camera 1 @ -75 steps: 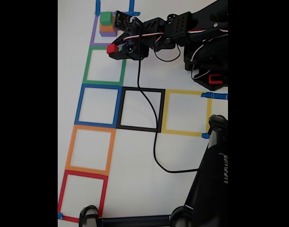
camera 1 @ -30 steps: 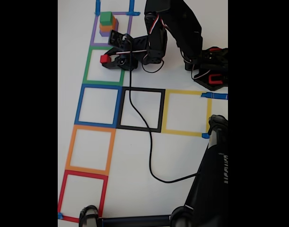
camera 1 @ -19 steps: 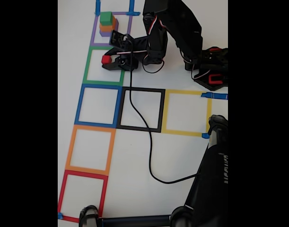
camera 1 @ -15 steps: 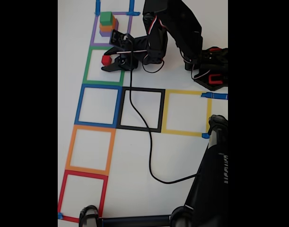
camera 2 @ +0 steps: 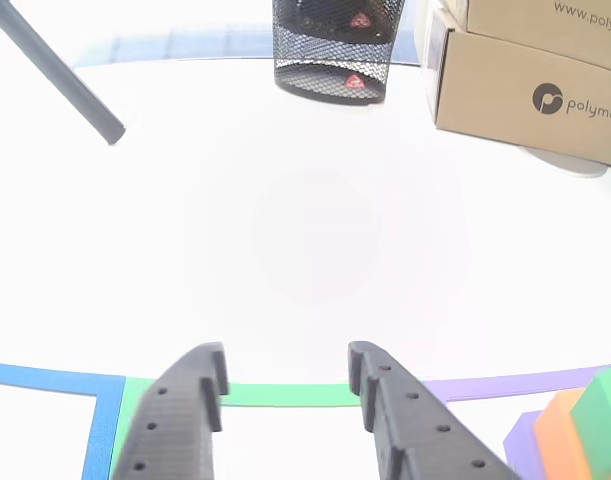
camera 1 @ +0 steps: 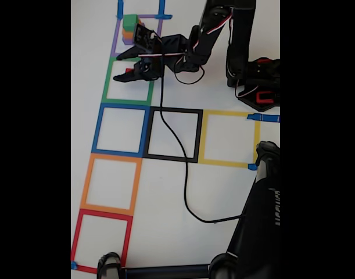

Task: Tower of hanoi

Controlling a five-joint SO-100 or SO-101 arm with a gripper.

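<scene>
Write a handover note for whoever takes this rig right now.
Hand: open, low over the green square, nothing between its fingers in the other view.
Red cube: in the green square, between the fingers; whether they touch it I cannot tell.
Stack: green on orange on purple, in the purple square.
Done: red cube is off the stack.
Left: move the green, orange and purple blocks, then rebuild the tower.

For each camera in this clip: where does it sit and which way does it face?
Fixed view: above the table, looking down at the taped squares; arm and end effector over the green square.
Other view: low behind the end effector, facing forward across the table toward a mesh basket; both fingers show.
Shared: the block stack and green tape.
</scene>
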